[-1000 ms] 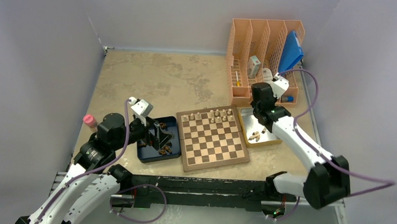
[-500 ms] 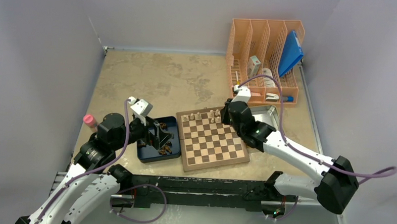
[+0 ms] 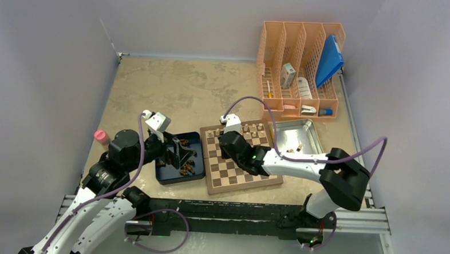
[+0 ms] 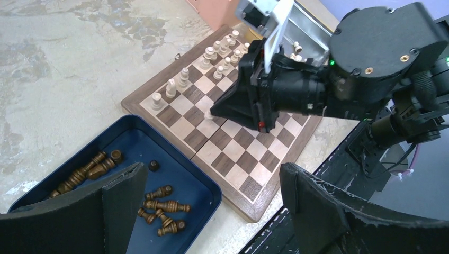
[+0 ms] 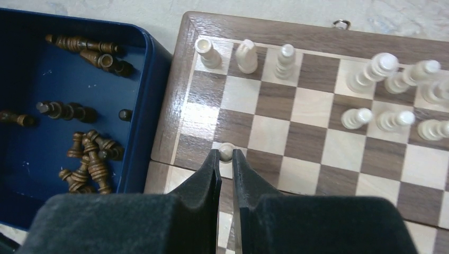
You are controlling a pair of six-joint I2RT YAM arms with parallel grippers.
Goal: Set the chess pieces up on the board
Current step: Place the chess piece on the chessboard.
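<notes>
Table (image 3: 184, 91): mottled tan top; holds all below.
Desk organiser (image 3: 275, 49): peach mesh, far R corner; not in play.
Chessboard (image 3: 232, 179): flat wood, centre-front, betw. the two trays.
Blue tray (image 5: 37, 180): right beside board's L edge, seems touching.
Metal tray (image 3: 294, 133): just beside board's R edge; a few pale bits left in it, too small to type.
L gripper (image 4: 212, 182): fingers spread wide, nothing betw. them; hangs over blue tray.
R gripper (image 5: 226, 159): clenched on the pale pawn, reaching across to board's L side.
Pale pieces (image 5: 246, 55): upright on board's two far ranks, incl. three at far-L corner; gaps remain.
Dark pieces (image 5: 92, 159): lying loose in blue tray; none seen on board.
Pale pawn (image 5: 226, 152): pinched at its round head, upright over L cols, nearer than the filled ranks. Base down on a square or not: can't tell.
Handling (est.): turned wood, v. light, stiff, smooth. Round head prob. slippy and may twist in a two-pad pinch. Narrow base tips easily, and neighbours are easy to knock.
Where to hold (est.): head/neck from above, a pad each side, as here. Lying ones: across the waist.
</notes>
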